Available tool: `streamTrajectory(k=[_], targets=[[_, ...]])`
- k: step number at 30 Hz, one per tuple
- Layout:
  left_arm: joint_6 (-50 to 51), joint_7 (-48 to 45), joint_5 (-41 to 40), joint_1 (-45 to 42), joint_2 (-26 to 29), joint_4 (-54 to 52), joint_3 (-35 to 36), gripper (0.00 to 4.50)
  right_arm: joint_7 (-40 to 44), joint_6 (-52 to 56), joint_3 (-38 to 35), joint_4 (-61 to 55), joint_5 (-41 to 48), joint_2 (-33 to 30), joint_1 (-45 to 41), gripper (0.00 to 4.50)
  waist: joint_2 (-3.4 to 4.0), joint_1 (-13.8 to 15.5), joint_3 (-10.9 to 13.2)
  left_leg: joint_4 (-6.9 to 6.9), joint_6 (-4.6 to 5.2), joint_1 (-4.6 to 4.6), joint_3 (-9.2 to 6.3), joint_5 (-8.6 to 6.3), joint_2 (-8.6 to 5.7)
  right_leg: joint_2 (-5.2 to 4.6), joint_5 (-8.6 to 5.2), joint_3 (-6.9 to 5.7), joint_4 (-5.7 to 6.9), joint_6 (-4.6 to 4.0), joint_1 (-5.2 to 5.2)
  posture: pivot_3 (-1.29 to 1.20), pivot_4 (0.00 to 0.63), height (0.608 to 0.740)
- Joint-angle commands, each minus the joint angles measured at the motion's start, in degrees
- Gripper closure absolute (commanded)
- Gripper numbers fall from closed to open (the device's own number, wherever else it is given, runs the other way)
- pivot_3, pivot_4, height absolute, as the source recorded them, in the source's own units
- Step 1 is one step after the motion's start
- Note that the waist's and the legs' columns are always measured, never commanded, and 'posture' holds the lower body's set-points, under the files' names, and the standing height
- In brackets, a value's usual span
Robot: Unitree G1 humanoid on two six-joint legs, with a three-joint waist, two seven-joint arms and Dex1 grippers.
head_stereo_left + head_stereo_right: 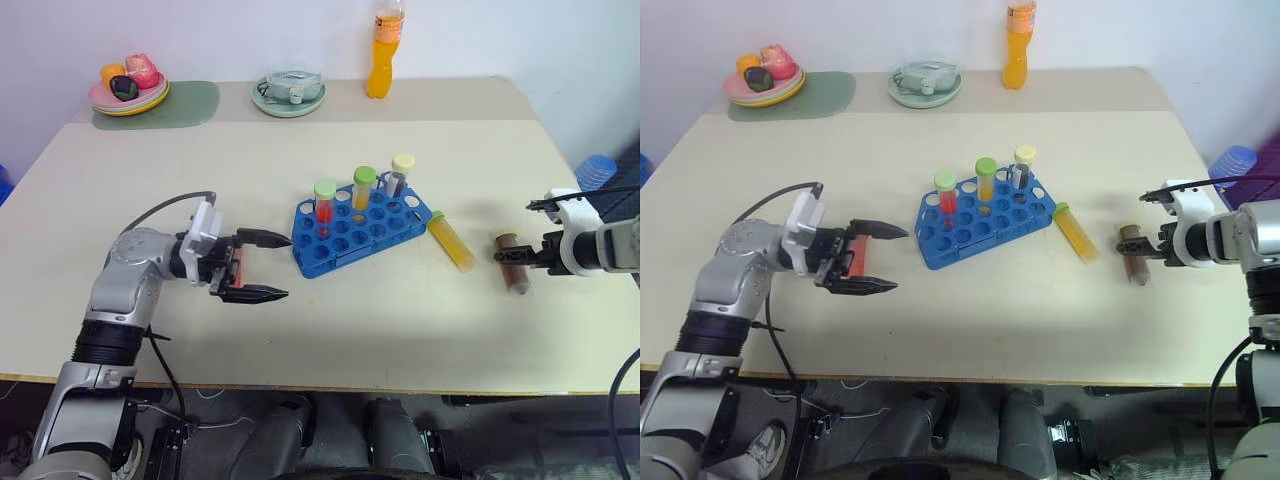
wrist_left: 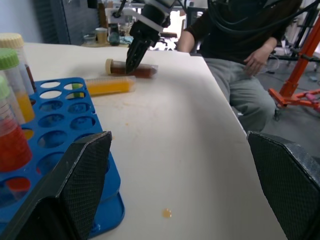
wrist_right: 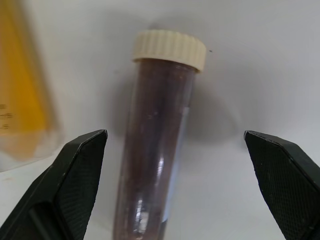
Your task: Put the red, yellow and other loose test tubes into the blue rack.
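Cream table (image 1: 300, 320), broad, with a person seated past its far side in the left wrist view, dark top and grey trousers (image 2: 235, 75). Blue rack (image 1: 362, 232) near the table's centre, set at a slant. Three tubes stand upright in it: red-filled tube with green cap (image 1: 324, 203), yellow-orange tube with green cap (image 1: 364, 189), dark brown-filled tube with pale yellow cap (image 1: 400, 173). Just to the robot's right of the rack lies a yellow tube with green cap (image 1: 451, 241), flat on the table, close to the rack's edge but apart from it. Farther right lies the brown tube with tan cap (image 1: 512, 262), also flat. Right gripper (image 1: 512, 256) is down over this brown tube, fingers spread wide to either side of it; the right wrist view shows the tube between the fingertips with clear gaps both sides, nothing grasped. Left gripper (image 1: 262, 266) sits level to the left of the rack, pointing at it, fingers spread wide, holding nothing, short of the rack. Along the far edge: orange drink bottle (image 1: 385, 52), pale green dish (image 1: 288, 95), stacked plates with toy food (image 1: 128, 88) on a green mat (image 1: 185, 104).
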Motion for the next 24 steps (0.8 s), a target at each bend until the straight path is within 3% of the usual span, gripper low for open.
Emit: streamTrajectory(k=[1,9,12,17,24], targets=[[0.5,-0.3,-0.5,0.1,0.5,-0.6,0.5,0.06,1.7,-1.4,1.2,3.2,-2.5,1.0,-4.0,0.00,0.00,0.0,0.0,0.04,0.00,0.00,0.00,0.00,0.00,0.01,0.02,0.00,0.01,0.00,0.01,0.00,0.150,0.740],[1.7,1.2,-1.0,1.6,0.5,-1.9,1.4,0.06,5.0,-3.3,4.4,6.8,-6.5,2.6,-6.3,0.00,0.00,0.1,0.0,0.10,-0.01,0.00,0.00,0.01,0.00,0.04,0.09,0.00,0.02,-0.02,0.01,0.00,0.150,0.740],[2.1,1.5,-1.2,2.3,1.0,-2.5,1.8,0.00,6.6,-5.1,6.4,6.6,-8.2,3.2,-5.9,0.84,0.00,0.1,0.0,0.13,-0.01,0.00,0.00,0.01,0.00,0.04,0.10,0.00,0.03,-0.02,0.02,0.00,0.150,0.740],[2.3,2.3,-1.1,2.9,1.4,-3.1,2.3,0.00,8.6,-7.6,8.2,4.7,-10.4,3.3,-4.2,3.24,0.00,-0.3,0.0,0.14,-0.02,0.00,0.00,0.01,0.01,0.06,0.11,0.01,0.08,-0.02,0.02,0.00,0.150,0.740],[2.9,3.9,-1.8,4.2,2.1,-4.4,3.5,0.00,10.4,-13.9,7.3,-2.4,-13.0,2.2,2.1,3.24,-0.19,-0.6,-0.1,0.23,-0.01,0.04,0.00,0.01,0.01,0.08,0.15,0.01,0.10,-0.03,0.08,0.00,0.150,0.740]])
